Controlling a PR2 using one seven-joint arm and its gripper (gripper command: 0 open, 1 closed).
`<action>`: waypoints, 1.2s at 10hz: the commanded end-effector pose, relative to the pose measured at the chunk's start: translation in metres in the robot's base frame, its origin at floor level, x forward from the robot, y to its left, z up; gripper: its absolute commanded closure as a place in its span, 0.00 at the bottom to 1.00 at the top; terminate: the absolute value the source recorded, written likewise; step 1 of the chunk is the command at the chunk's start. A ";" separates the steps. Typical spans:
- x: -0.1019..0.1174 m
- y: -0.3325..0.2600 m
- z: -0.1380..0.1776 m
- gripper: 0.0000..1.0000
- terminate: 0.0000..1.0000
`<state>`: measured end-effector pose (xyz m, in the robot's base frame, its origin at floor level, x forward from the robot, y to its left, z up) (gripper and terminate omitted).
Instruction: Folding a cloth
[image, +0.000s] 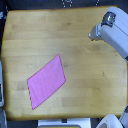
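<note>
Cloth (46, 81) lies flat and unfolded near the desk (75, 45) front-left corner, arm (112, 35) off at the far-right corner, claw state unclear, folding not started.

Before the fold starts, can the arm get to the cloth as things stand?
Probably yes. The cloth lies flat and alone on the table, with bare wood between it and the arm at the exterior view's upper right. The gripper isn't clearly visible.

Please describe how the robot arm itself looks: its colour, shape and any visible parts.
The arm is white to light grey, made of blocky, boxy shells with rounded edges. Near its end sits a round, darker grey part. The picture is too blurred to show cables, markings or gripper fingers.
</note>
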<state>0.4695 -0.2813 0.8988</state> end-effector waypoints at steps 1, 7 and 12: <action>-0.001 0.000 0.000 0.00 0.00; -0.003 0.061 -0.025 0.00 0.00; -0.034 0.175 -0.053 0.00 0.00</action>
<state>0.4595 -0.2035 0.8721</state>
